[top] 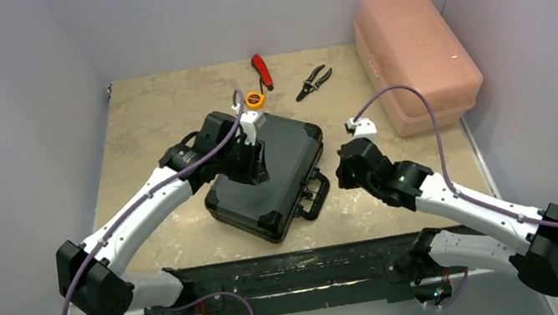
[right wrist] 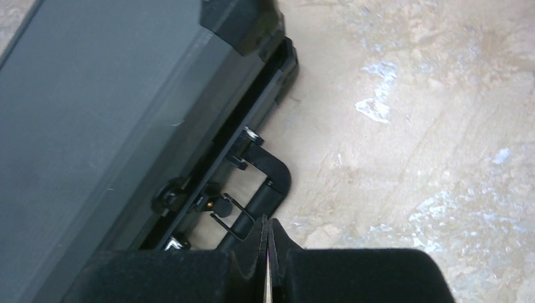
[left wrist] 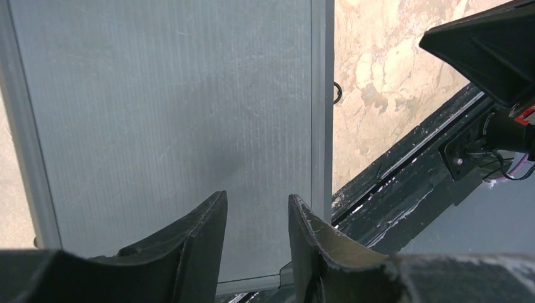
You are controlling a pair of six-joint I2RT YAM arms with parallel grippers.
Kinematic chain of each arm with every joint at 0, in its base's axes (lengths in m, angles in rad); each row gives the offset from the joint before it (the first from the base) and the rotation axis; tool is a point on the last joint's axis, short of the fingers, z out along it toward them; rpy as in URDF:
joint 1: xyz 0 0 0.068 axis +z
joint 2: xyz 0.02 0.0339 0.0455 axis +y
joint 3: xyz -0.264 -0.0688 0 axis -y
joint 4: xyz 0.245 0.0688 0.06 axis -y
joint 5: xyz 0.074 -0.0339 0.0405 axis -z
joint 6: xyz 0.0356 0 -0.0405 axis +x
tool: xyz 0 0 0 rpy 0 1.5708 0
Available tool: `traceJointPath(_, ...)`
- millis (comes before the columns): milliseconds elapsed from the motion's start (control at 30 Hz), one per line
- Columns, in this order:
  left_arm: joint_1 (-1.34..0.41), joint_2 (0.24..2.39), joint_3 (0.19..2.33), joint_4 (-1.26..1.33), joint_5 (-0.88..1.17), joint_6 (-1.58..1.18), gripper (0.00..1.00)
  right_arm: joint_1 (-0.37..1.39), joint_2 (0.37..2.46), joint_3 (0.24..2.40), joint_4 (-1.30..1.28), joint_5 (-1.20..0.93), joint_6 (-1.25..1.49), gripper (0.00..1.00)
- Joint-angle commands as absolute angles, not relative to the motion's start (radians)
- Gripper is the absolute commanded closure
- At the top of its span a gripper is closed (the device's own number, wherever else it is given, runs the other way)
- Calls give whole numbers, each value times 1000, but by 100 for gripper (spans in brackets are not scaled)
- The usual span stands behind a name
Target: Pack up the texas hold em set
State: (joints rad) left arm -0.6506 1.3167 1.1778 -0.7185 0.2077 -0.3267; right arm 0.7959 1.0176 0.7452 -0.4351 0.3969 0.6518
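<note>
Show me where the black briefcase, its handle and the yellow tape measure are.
black briefcase point(top: 290, 158), top view, on the bare right part of its lid.
handle point(right wrist: 278, 176), right wrist view, on the bent corner of the grip.
yellow tape measure point(top: 254, 100), top view, on its round yellow body.

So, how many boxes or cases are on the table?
2. The black briefcase lies in the middle of the table, and the pink plastic box stands at its far right corner. No other seems hidden.

White-linked left arm point(top: 140, 209) and right arm point(top: 468, 199) with black joint housings, lilac cable point(top: 404, 88) looping along each, black wedge-shaped fingers point(left wrist: 189, 249) scuffed pale at edges, black base rail point(top: 294, 275)
</note>
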Motion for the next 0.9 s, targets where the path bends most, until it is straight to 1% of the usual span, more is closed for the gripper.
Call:
traceJointPath(0,-682,1343,1225,-674,167,-332,62,767,955,686,-419,378,721,100)
traceJointPath(133,-705,1367,1226,-666,158,-331,69,761,930,635,-420,372,770,100)
traceJointPath(300,-726,1388,1223,-660,147,-331,74,759,911,590,-415,362,815,100)
traceJointPath(867,-743,1393,1165,-636,117,-335,84,757,871,478,-352,329,872,100)
